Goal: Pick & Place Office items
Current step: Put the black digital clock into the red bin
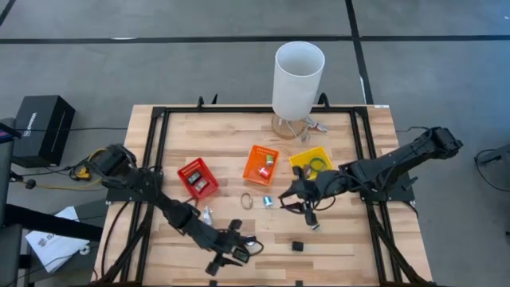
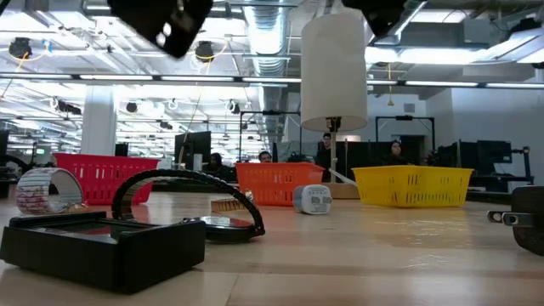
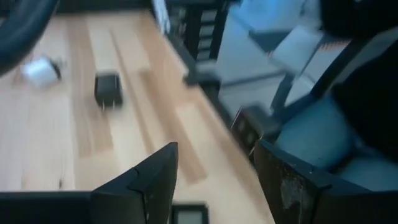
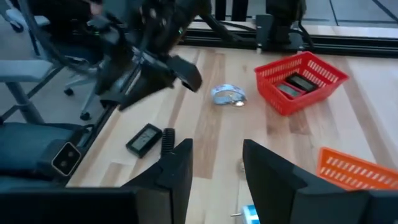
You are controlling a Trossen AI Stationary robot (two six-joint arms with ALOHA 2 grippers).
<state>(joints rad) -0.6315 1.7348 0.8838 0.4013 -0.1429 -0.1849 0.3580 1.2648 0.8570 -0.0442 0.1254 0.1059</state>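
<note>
Small office items lie scattered on the wooden table (image 1: 335, 239). My left gripper (image 1: 231, 253) hovers open near the table's near edge, over a flat black rectangular piece (image 3: 189, 213) that lies on the wood below its fingers (image 3: 214, 149). A black cube (image 1: 297, 246) sits to its right. My right gripper (image 1: 296, 199) is open near the table's middle, in front of the yellow bin (image 1: 311, 162). A tan ring (image 1: 247, 201) and a small blue-and-white bit (image 1: 267, 202) lie just left of it. The right wrist view shows its fingers (image 4: 216, 144) apart above bare wood.
A red bin (image 1: 198, 178), an orange bin (image 1: 260, 163) and the yellow bin stand in a row across the middle. A tall white cylinder (image 1: 299, 76) stands at the far edge. A black loop (image 2: 187, 204) and a pale patterned wristwatch lie near the low camera.
</note>
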